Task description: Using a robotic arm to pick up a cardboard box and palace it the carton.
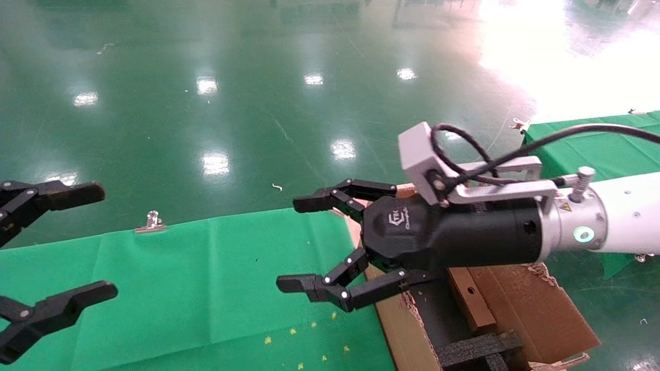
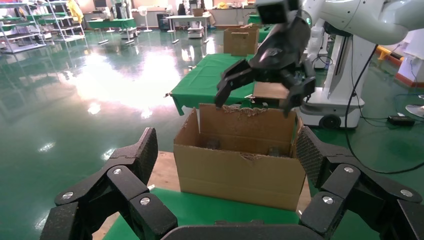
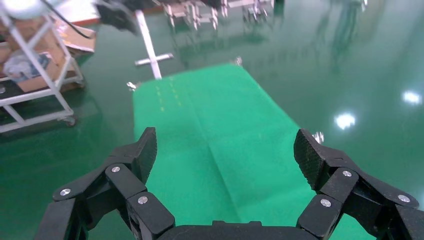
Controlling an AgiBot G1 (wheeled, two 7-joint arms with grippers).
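Reaching out above the carton (image 1: 521, 304), the robotic arm (image 1: 624, 219) on the robot's right is showing its white shell, a glowing teal ring, a black wrist and a grey camera block, and its right end effector (image 1: 304, 242) is hanging with the fingers spread wide and nothing between them, out past the carton's edge over the green tabletop (image 1: 206, 288). The carton is sitting at the end of that tabletop with its torn-edged walls standing upright, and black foam inserts (image 1: 474, 350) are lying inside it toward the robot's side. The cardboard box (image 1: 466, 299) is lying inside the carton, a narrow brown piece with a round hole in its face, just beside the foam and partly hidden under the black wrist. In the left wrist view the same carton (image 2: 240, 170) is standing upright with a brown box face (image 2: 270, 90) showing just behind its rear wall, and the right end effector (image 2: 265, 75) is hovering splayed just above it. The left end effector (image 1: 51, 263) is waiting well apart from the carton, over the far side of the green tabletop, and its fingers are also spread apart and holding nothing. A metal clip (image 1: 151, 222) is gripping the tabletop's far edge, well apart from the carton.
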